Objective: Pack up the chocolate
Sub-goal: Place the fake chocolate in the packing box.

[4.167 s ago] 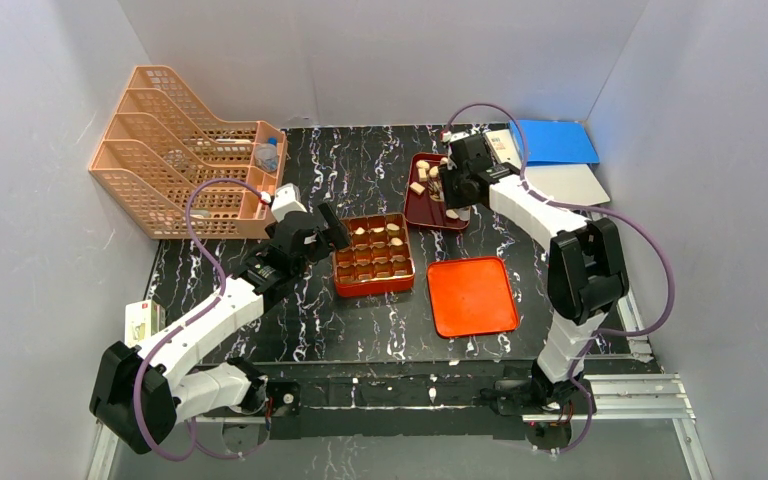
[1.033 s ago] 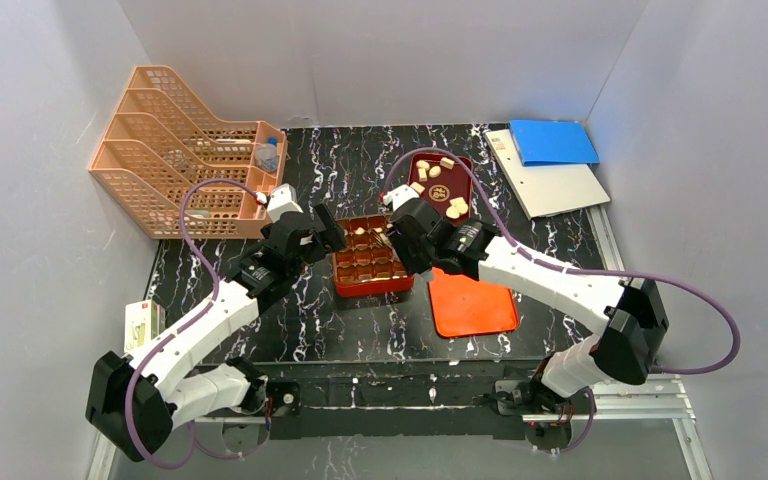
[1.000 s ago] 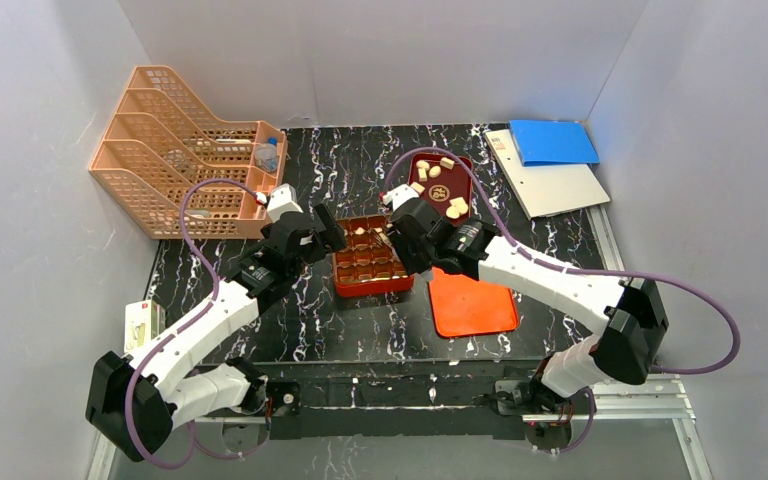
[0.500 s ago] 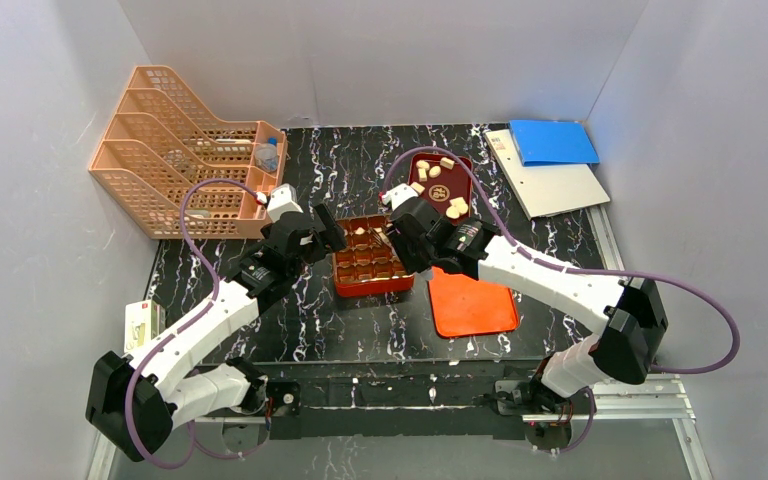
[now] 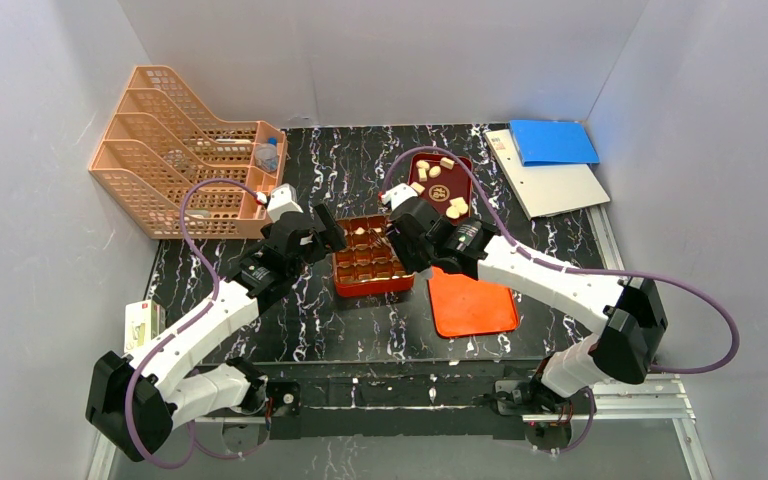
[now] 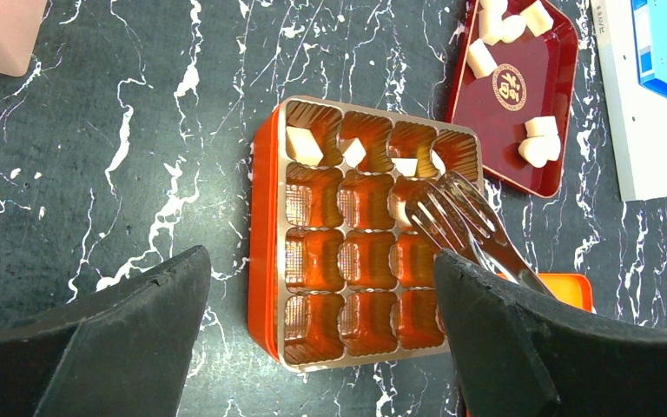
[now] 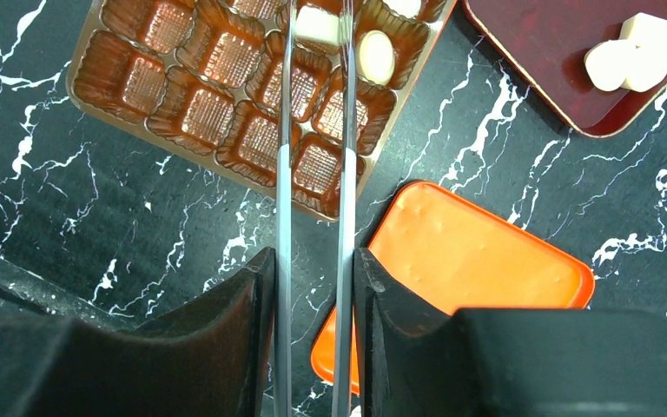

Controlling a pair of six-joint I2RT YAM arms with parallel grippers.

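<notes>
Over back-right cells of orange box [image 6: 265, 261]: right gripper [image 7: 313, 261] clamped on metal tongs [image 7: 284, 130]. Blocky chocolate piece [image 7: 317, 22] pinched at tips, long axis across tong arms. Left gripper [image 6: 320, 261] spread wide by box's left edge, holding nothing.

Risks:
- piece lands straddling cell wall
- piece drops onto oval piece [image 7: 375, 54] next door
- tong tips snag liner, drag unheld box

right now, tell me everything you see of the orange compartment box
The orange-red box lies flat on the black marble-patterned table, with a glossy gold-brown insert of sixteen cells in four rows. Pale chocolates sit in the far row; the near rows look empty. Metal tongs held by the right gripper reach over its right side.
</notes>
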